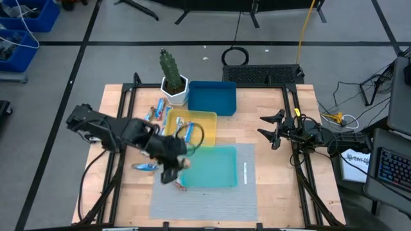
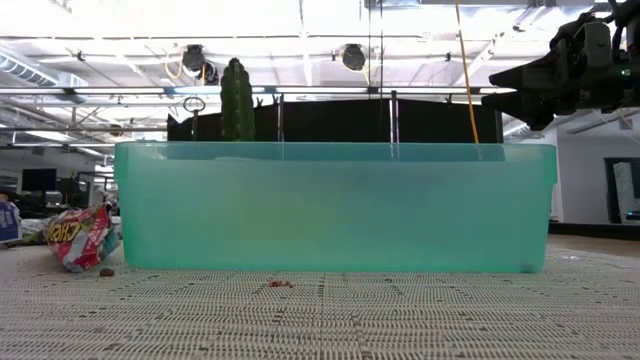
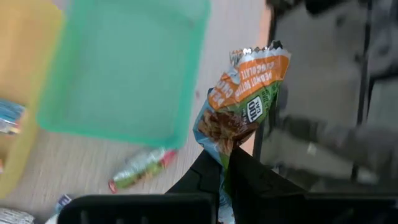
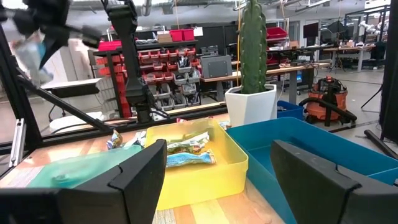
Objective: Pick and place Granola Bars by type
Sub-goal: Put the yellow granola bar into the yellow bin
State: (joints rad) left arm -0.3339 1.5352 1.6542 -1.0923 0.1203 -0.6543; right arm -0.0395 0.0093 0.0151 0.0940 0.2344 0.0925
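Observation:
My left gripper (image 1: 178, 165) hangs above the table at the left edge of the teal tray (image 1: 218, 168), shut on a granola bar (image 3: 245, 99) in an orange, green and blue wrapper. Other granola bars lie on the table: a blue one (image 1: 145, 167), a red-green one (image 3: 140, 168) by the tray's near left corner, and some (image 1: 157, 113) beside the cactus pot. More bars (image 4: 189, 152) lie in the yellow tray (image 1: 204, 122). My right gripper (image 1: 275, 130) waits open at the table's right side. My left gripper pinches the bar's lower end (image 3: 222, 148) between its two fingers (image 3: 205, 174). The gripper slants downward from the table's left. The bar is lifted clear of the table and sticks out beyond the fingertips, its crimped orange end (image 3: 258, 59) farthest from them.
A blue tray (image 1: 213, 97) stands at the back behind the yellow one, with a potted cactus (image 1: 172, 78) to its left. A grey mat (image 1: 205, 200) lies under the teal tray. In the low view the teal tray's wall (image 2: 335, 205) fills the middle.

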